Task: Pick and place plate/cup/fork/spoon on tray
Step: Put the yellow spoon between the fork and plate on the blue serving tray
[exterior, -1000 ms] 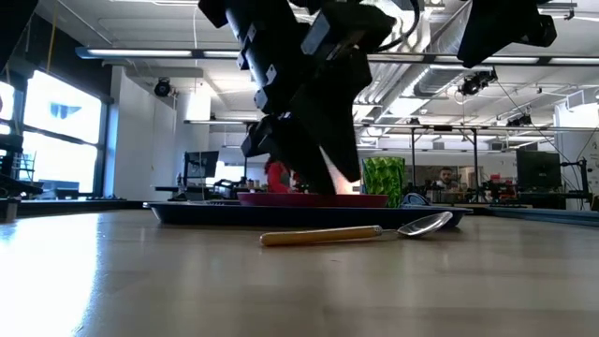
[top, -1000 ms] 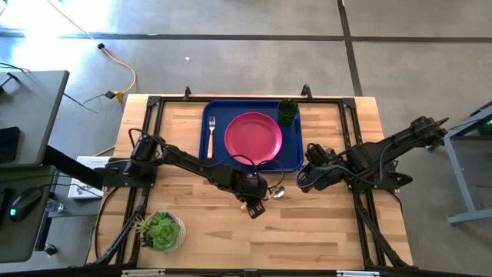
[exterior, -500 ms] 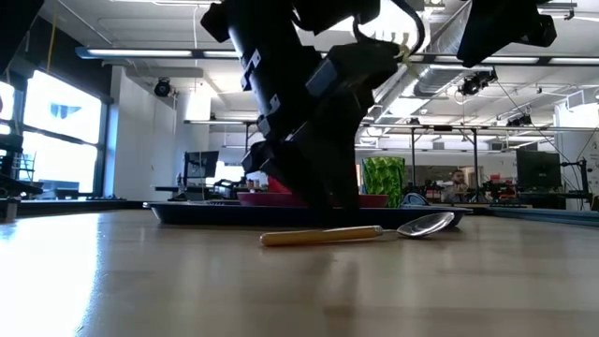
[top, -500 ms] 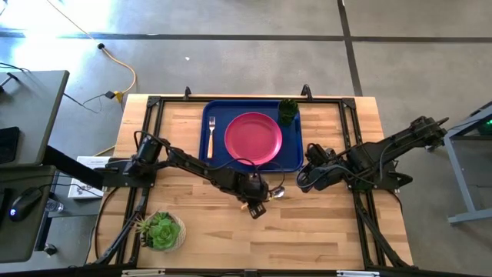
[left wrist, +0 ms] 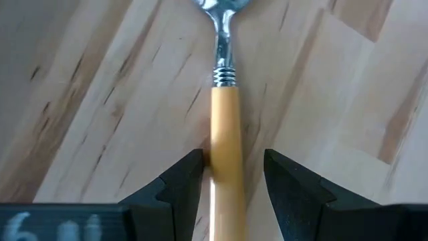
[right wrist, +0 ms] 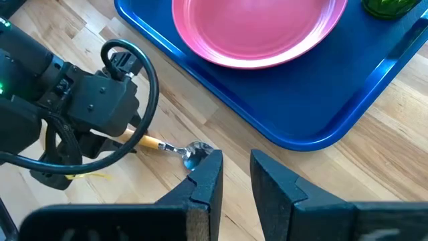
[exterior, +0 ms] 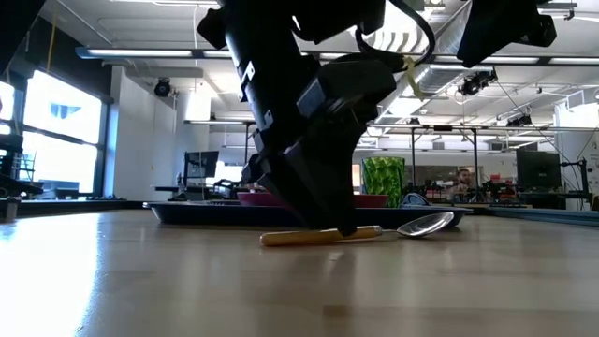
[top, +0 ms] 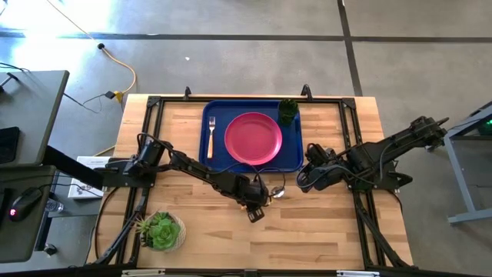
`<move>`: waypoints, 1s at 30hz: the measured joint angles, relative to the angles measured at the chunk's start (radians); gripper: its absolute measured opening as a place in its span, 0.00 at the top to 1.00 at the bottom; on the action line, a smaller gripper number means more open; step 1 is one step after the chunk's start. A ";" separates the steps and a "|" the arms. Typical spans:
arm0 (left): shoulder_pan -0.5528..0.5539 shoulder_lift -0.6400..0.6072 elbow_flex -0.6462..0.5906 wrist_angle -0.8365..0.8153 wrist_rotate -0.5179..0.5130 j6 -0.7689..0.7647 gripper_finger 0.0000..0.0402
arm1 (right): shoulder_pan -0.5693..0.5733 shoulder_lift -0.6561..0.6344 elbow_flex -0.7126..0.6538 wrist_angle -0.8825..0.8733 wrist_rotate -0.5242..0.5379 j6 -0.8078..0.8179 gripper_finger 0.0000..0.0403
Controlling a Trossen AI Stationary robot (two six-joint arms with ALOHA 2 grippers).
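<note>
Spoon [left wrist: 226,127]: lies flat on the bare wood just in front of the tray, off it. From above, the left arm covers most of its handle; only the bowl end peeks out.
Left gripper [left wrist: 231,179]: down at the table, fingers spread on either side of the orange handle. One finger looks to be touching it, with a narrow gap at the other, so it is not clamped. In the low view its bulk hides the middle of the handle.
Right gripper [right wrist: 234,175]: waits near the tray's [top: 204,131] front right corner, fingers slightly apart, holding nothing.
Plate [top: 252,138]: in the middle of the tray.
Fork [top: 211,135]: on the tray, beside the plate.
Cup [top: 287,111]: in the tray's far right corner; cut off at the edge of the right wrist view.
Succulent [top: 160,230]: near the table's front left corner.
</note>
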 joint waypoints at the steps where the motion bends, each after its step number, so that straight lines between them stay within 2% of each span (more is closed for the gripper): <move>1: 0.000 0.005 0.001 -0.001 -0.001 0.000 0.62 | 0.000 0.000 0.000 0.000 0.000 0.000 0.84; 8: -0.004 0.011 0.002 -0.027 -0.088 0.000 0.64 | 0.000 0.000 0.000 0.000 0.000 0.000 0.84; 20: -0.002 0.011 -0.002 -0.039 -0.141 0.122 0.87 | 0.000 0.000 0.000 0.000 0.000 0.000 0.84; 30: -0.004 0.008 -0.003 -0.019 -0.110 0.079 0.88 | 0.000 0.000 0.000 0.000 0.000 0.000 0.84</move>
